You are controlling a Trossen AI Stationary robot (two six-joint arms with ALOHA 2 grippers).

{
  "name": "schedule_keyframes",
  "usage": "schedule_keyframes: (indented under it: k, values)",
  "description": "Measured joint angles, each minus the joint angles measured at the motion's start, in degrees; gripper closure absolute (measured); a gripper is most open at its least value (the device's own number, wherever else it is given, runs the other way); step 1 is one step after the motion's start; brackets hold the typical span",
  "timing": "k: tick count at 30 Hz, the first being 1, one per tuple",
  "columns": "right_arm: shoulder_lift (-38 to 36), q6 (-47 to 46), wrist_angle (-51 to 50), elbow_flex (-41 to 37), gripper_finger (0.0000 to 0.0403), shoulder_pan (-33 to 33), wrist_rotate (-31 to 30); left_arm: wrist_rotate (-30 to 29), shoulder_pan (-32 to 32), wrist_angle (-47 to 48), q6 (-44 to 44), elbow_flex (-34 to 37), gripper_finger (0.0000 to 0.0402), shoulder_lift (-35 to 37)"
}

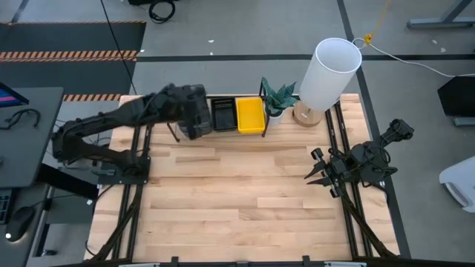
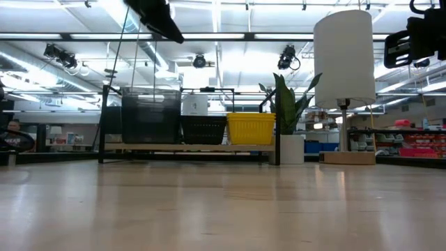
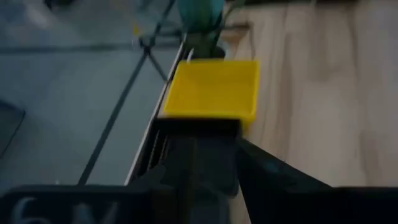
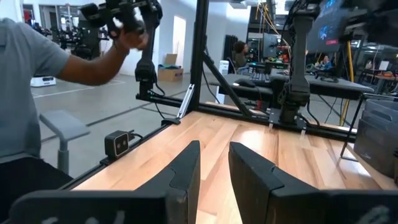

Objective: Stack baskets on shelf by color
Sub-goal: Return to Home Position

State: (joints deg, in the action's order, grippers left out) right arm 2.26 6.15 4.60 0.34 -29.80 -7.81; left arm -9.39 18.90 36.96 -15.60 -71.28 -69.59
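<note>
3 basket lots on shelf (image 2: pixel 188 147): 1 grey (image 2: pixel 151 115), 1 blk (image 2: pixel 203 130), 1 yellow (image 2: pixel 251 128).

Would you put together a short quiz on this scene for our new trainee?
1. True or false: the yellow baskets stand on the shelf between the black baskets and the plant.
2. Which arm's jaws hover over the shelf's grey baskets? A) left arm B) right arm
3. Fill in: the right arm's jaws, away from the shelf, stand apart and hold ____.
Key: 1 true; 2 A; 3 nothing.
</note>
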Motion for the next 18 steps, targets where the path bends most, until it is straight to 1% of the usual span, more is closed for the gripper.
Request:
schedule_keyframes:
  k: [5, 10, 13, 15, 18]
  values:
    - [0.0, 0.0, 0.1, 0.0, 0.0313, 0.0, 0.0, 0.2, -3.5, -17.3, 2.9, 13.9, 0.0284, 7.9]
    - [0.0, 0.0, 0.0, 0.0, 0.0313, 0.0, 0.0, 0.5, -9.8, -36.4, 4.4, 27.4, 0.0284, 16.4]
    - [0.0, 0.0, 0.0, 0.0, 0.0313, 0.0, 0.0, 0.3, -13.7, -47.6, 5.6, 35.4, 0.0284, 20.3]
    - [0.0, 0.0, 0.0, 0.0, 0.0313, 0.0, 0.0, 0.2, -16.6, -51.7, 6.3, 39.8, 0.0284, 22.5]
    - [0.0, 0.0, 0.0, 0.0, 0.0313, 0.0, 0.0, 0.4, -21.0, -55.4, 8.5, 45.4, 0.0285, 25.8]
